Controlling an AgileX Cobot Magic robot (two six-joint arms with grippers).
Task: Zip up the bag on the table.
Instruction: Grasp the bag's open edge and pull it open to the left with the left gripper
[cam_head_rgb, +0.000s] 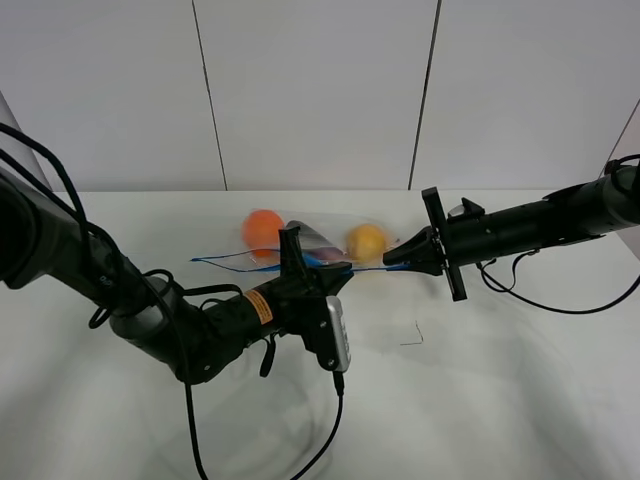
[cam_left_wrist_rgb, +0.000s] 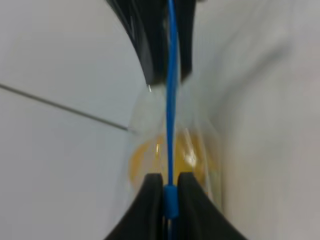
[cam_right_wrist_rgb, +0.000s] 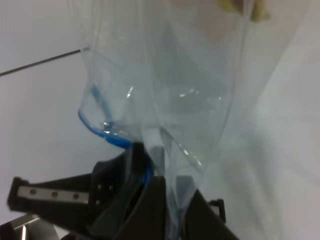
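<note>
One clear crinkly bag (cam_head_rgb: 322, 231); blue zipper strip (cam_left_wrist_rgb: 171, 100) taut.

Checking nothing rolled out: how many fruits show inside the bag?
3: an orange fruit at the left end of the bag, a yellow fruit near its right end. The left claw partly hides a purple one between them.
</note>
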